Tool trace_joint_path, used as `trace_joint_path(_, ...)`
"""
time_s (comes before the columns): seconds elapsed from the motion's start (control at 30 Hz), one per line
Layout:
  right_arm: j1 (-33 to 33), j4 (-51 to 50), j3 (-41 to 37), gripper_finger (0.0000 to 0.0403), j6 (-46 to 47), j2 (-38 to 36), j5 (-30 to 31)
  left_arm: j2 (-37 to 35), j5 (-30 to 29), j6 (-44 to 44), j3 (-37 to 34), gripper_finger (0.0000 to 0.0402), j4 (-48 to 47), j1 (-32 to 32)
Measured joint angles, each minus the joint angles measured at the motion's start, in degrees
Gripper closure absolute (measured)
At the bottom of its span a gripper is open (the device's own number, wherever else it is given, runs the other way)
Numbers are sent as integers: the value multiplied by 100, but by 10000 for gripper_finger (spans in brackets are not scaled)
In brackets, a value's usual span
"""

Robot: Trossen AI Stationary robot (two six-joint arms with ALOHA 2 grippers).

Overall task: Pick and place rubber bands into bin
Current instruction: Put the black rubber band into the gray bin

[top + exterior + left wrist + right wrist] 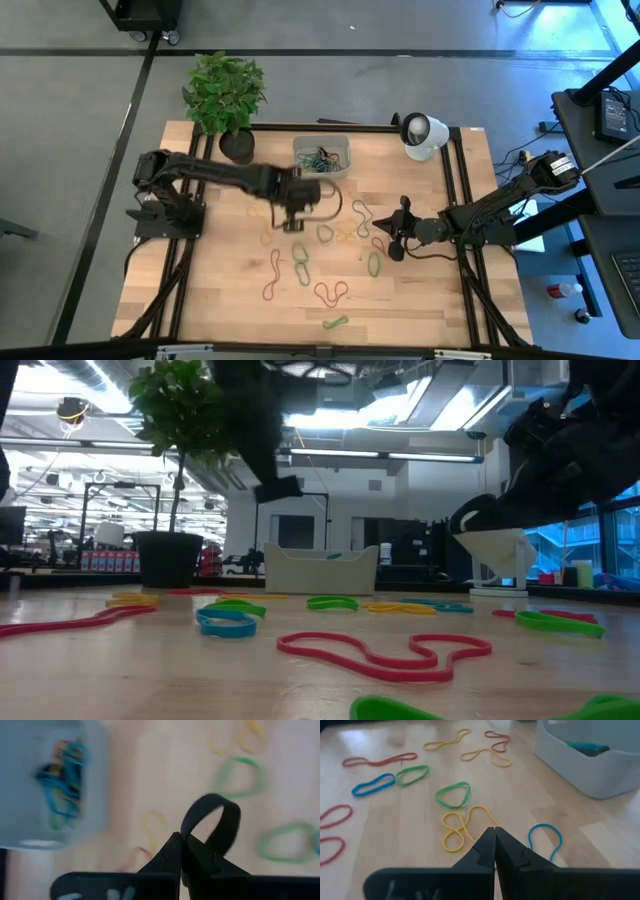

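Note:
My left gripper (318,197) hangs over the table's middle, just near of the bin, shut on a black rubber band (212,820). The bin (322,155), a translucent tray, stands at the far middle with blue and green bands (60,785) inside. Many rubber bands lie flat on the wood: green (325,232), yellow (462,827), red (332,292), blue (372,785). My right gripper (495,836) is shut on nothing, low over the table right of centre (380,233), its tips just above a yellow figure-eight band. My left gripper pinches the black rubber band at one end of its loop (192,839) between its two fingertips. The fingers slant down toward the table's right. The rest of the loop (225,815) stands out open beyond the tips, lifted clear of the table.
A potted plant (226,95) stands at the far left next to the bin, and a white mug-like object with a handle at the far right. Black rails (455,190) run along the table's sides. More bands lie toward the near edge, such as a green one (335,322).

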Motion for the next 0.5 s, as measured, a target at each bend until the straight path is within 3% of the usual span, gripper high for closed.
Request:
trace_joint_path(0.23, 0, 18, 0, 396, -858, 0, -265, 46, 74, 695, 2, 398, 924, 1264)
trace_joint_path(0.5, 0, 376, 2, 399, -1754, 0, -907, 310, 756, 1412, 13, 398, 1966, 2198)
